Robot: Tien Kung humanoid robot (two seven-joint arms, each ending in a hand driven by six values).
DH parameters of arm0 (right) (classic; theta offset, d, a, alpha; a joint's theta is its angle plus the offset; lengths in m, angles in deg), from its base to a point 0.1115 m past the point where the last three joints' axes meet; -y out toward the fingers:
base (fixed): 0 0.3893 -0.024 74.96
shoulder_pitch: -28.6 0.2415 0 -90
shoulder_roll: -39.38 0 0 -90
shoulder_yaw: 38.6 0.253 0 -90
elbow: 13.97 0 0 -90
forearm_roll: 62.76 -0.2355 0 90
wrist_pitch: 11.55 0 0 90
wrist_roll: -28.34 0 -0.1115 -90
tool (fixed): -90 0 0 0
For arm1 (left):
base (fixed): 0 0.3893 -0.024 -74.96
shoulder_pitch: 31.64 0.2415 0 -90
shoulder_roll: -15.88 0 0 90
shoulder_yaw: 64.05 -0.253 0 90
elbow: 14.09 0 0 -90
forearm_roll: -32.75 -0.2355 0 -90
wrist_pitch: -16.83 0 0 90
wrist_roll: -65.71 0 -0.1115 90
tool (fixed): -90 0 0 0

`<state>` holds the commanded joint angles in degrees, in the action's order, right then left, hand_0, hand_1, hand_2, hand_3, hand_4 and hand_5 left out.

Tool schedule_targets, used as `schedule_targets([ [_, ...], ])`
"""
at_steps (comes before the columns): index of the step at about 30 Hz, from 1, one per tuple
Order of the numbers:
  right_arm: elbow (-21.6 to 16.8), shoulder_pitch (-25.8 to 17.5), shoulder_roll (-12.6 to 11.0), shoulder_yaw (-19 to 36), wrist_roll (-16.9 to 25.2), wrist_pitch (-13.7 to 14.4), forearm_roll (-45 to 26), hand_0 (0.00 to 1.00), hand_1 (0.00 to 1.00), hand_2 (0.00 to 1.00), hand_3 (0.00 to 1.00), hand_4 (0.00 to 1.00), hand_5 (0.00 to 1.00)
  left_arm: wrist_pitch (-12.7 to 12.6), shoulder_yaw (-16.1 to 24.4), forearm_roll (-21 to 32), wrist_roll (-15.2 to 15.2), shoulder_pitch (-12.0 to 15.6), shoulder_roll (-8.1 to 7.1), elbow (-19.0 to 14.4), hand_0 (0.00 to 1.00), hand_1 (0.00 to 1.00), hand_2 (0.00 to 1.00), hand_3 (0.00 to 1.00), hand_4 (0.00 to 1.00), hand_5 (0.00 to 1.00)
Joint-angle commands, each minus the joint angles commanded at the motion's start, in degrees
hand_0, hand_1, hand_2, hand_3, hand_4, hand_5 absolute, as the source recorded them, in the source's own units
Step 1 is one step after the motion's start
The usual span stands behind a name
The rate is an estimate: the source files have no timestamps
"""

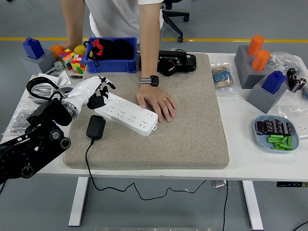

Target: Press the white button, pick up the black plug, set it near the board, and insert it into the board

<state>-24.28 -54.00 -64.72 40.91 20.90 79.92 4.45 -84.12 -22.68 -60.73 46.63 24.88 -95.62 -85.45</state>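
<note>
Your plug (96,127), a smooth black block trailing a thin cord over the table edge, lies free on the coarse grey mat (192,125) just below the left hand (89,94), whose black fingers (102,89) hang loosely curled over the near end of the long white board (126,113), grasping nothing. A person's hand (156,103) presses flat on the mat beside the board's other end. Past the fingers a blue bin (110,56) holds black, red and yellow items too dark to identify, and far right a shallow grey dish (276,134) holds black cylinders and green sticks.
</note>
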Motion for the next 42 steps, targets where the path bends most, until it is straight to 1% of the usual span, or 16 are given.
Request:
schedule_targets([
  [3, 0.00, 0.00, 0.04, -0.02, 0.03, 0.00, 0.02, 0.633, 0.600, 0.595, 0.589, 0.666, 0.409, 0.93, 1.11, -0.32, -1.12, 1.69, -0.30, -1.84, 0.370, 0.535, 0.536, 0.674, 0.588, 0.002],
  [4, 0.00, 0.01, 0.03, -0.08, 0.06, 0.00, -0.01, 0.634, 0.600, 0.595, 0.588, 0.666, 0.410, 1.26, 1.44, -0.42, -1.57, 2.35, -0.38, -2.45, 0.589, 0.729, 0.680, 0.753, 0.840, 0.119],
  [9, 0.00, 0.11, -0.02, -0.29, 0.15, 0.01, -0.18, 0.634, 0.600, 0.595, 0.588, 0.666, 0.410, 1.82, 2.69, -0.55, -2.61, 5.45, -0.48, -4.78, 0.589, 0.729, 0.680, 0.753, 0.840, 0.119],
  [10, 0.00, 0.11, -0.01, -0.22, 0.15, 0.02, -0.17, 0.634, 0.599, 0.595, 0.588, 0.665, 0.410, 1.80, 3.00, -0.72, -2.78, 6.14, -0.46, -5.27, 0.770, 0.849, 0.826, 0.805, 0.949, 0.395],
  [15, 0.00, 0.04, -0.03, -0.03, 0.11, 0.05, -0.09, 0.634, 0.599, 0.595, 0.588, 0.665, 0.410, 1.75, 4.81, -1.43, -3.62, 8.87, -0.34, -7.17, 0.770, 0.849, 0.826, 0.805, 0.949, 0.395],
  [16, 0.00, 0.05, -0.04, -0.03, 0.07, 0.03, -0.06, 0.634, 0.599, 0.595, 0.588, 0.666, 0.408, 1.71, 5.14, -1.44, -3.67, 9.33, -0.34, -7.51, 0.829, 0.903, 0.898, 0.859, 0.998, 0.557],
  [21, 0.00, 0.07, 0.00, -0.16, 0.12, 0.01, -0.12, 0.634, 0.599, 0.595, 0.588, 0.666, 0.408, 1.62, 6.60, -1.88, -4.46, 11.51, -0.41, -9.12, 0.829, 0.903, 0.898, 0.859, 0.998, 0.557],
  [22, 0.00, 0.08, 0.04, -0.17, 0.10, 0.00, -0.10, 0.634, 0.599, 0.595, 0.588, 0.666, 0.408, 1.69, 6.57, -2.14, -4.93, 11.85, -0.46, -9.41, 0.844, 0.915, 0.907, 0.880, 0.998, 0.617],
  [26, 0.00, 0.12, 0.11, -0.30, 0.18, -0.02, -0.20, 0.634, 0.599, 0.595, 0.588, 0.666, 0.408, 1.89, 6.46, -3.40, -6.52, 12.75, -0.56, -9.51, 0.844, 0.915, 0.907, 0.880, 0.998, 0.617],
  [29, 0.00, 0.12, 0.11, -0.39, 0.22, -0.03, -0.27, 0.634, 0.599, 0.595, 0.588, 0.667, 0.410, 1.90, 6.28, -5.41, -7.95, 13.29, -0.58, -9.37, 0.842, 0.915, 0.903, 0.888, 0.998, 0.613],
  [33, 0.00, 0.18, 0.06, -0.38, 0.24, 0.00, -0.22, 0.634, 0.599, 0.595, 0.588, 0.667, 0.410, 1.06, 6.02, -10.23, -10.85, 14.61, -0.68, -9.88, 0.842, 0.915, 0.903, 0.888, 0.998, 0.613],
  [34, 0.00, 0.18, 0.06, -0.32, 0.25, 0.03, -0.21, 0.634, 0.599, 0.595, 0.588, 0.668, 0.411, 0.83, 6.19, -11.53, -11.45, 15.00, -0.65, -9.96, 0.829, 0.902, 0.893, 0.886, 0.998, 0.580],
  [37, 0.00, 0.11, 0.09, -0.28, 0.21, 0.05, -0.16, 0.634, 0.599, 0.595, 0.588, 0.668, 0.411, 0.00, 6.68, -14.62, -13.04, 15.93, -0.41, -10.15, 0.829, 0.902, 0.893, 0.886, 0.998, 0.580],
  [39, 0.00, 0.10, 0.11, -0.21, 0.15, 0.04, -0.09, 0.634, 0.599, 0.595, 0.588, 0.668, 0.411, -0.23, 6.77, -15.54, -14.02, 16.30, -0.25, -10.30, 0.829, 0.902, 0.893, 0.886, 0.998, 0.580],
  [40, 0.00, 0.10, 0.11, -0.23, 0.14, 0.02, -0.09, 0.634, 0.599, 0.595, 0.588, 0.668, 0.410, -0.27, 6.75, -15.84, -14.43, 16.41, -0.20, -10.37, 0.802, 0.869, 0.864, 0.882, 0.998, 0.562],
  [42, 0.00, 0.12, 0.14, -0.27, 0.18, 0.04, -0.16, 0.634, 0.599, 0.595, 0.588, 0.668, 0.410, -0.52, 6.54, -16.79, -15.93, 16.94, 0.05, -10.53, 0.802, 0.869, 0.864, 0.882, 0.998, 0.562],
])
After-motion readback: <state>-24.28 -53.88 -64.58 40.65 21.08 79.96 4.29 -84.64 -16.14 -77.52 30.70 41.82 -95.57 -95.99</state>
